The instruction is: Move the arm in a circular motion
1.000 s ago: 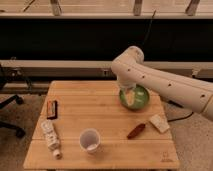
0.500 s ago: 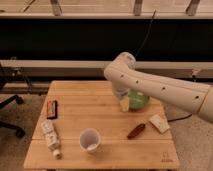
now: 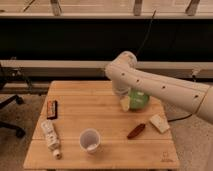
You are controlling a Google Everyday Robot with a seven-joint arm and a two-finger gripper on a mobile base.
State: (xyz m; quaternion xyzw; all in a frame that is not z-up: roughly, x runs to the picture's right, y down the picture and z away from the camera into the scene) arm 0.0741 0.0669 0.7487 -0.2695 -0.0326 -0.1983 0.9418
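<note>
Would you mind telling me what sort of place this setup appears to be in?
Probably a robotics lab or office workspace: a large white robot arm reaches over a wooden table, and an office chair stands at left. The tool hangs beside the green bowl.

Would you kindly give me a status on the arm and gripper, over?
Gripper open, down at the green bowl, left edge, holding nothing. Arm bent over the table. White cup, red item apart from it.

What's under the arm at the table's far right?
Under the arm a green bowl shows, with the pincer at its left rim. The bowl's far side is hidden by the arm.
</note>
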